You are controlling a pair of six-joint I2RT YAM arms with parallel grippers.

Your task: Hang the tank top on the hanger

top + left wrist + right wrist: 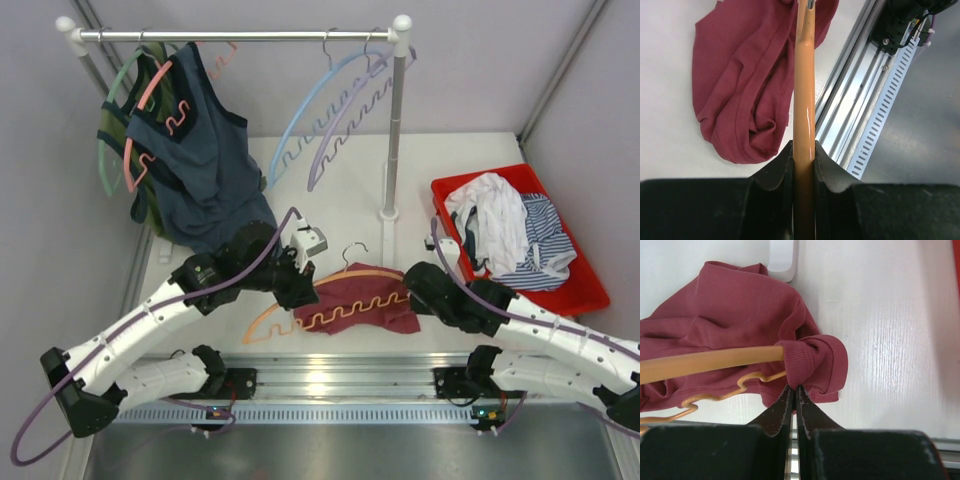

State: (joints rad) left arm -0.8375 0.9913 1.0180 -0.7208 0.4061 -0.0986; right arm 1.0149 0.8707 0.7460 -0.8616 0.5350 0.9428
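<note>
The maroon tank top (372, 300) lies crumpled on the white table between my arms, with the orange hanger (330, 318) across it, metal hook pointing away. My left gripper (298, 290) is shut on the hanger's upper arm (804, 100), with the tank top (745, 80) lying to its right. My right gripper (418, 292) is shut on a fold of the tank top's strap (812, 362), which is wrapped over the hanger's right end (710, 362). The wavy lower bar (715, 395) lies over the fabric.
A clothes rail (240, 35) at the back carries a dark blue-grey top on a pink hanger (195, 160) and light blue and lilac hangers (330, 110). A red tray (590, 290) of white and striped garments is on the right. The rail's post (393, 130) stands behind the hanger.
</note>
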